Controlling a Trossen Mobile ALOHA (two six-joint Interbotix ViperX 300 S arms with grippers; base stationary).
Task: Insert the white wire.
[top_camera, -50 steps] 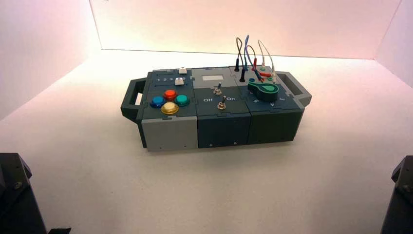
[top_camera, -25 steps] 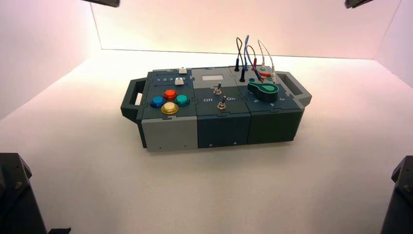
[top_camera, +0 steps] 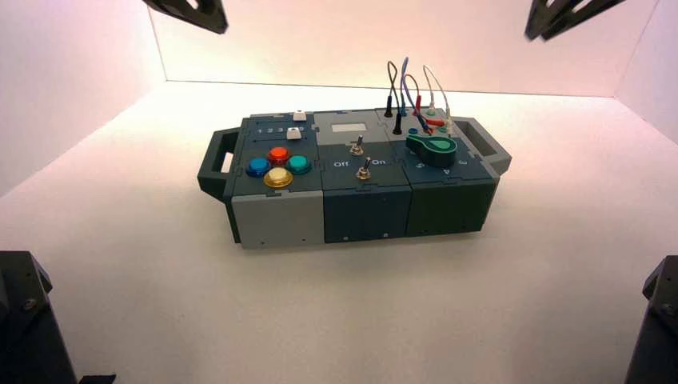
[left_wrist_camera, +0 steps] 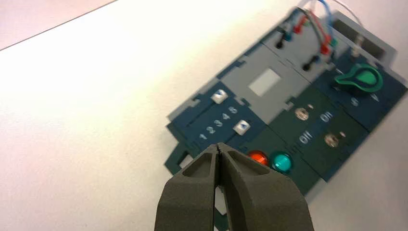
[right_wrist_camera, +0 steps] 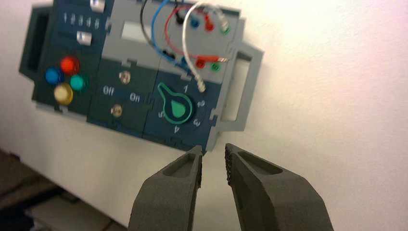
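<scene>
Both arms have just swung into view. Your right pincer (right_wrist_camera: 213, 149) is partly open and empty, above the table (right_wrist_camera: 308, 115); your left pincer (left_wrist_camera: 219, 147) is closed, empty. The white wire (right_wrist_camera: 185, 43) arches over the box's right end (right_wrist_camera: 235, 126), ready for your approach.

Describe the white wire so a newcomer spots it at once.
On the box, find the green knob at the right. Just behind it, coloured wires rise from the light grey panel. The white wire is the palest arch, rightmost among them.
</scene>
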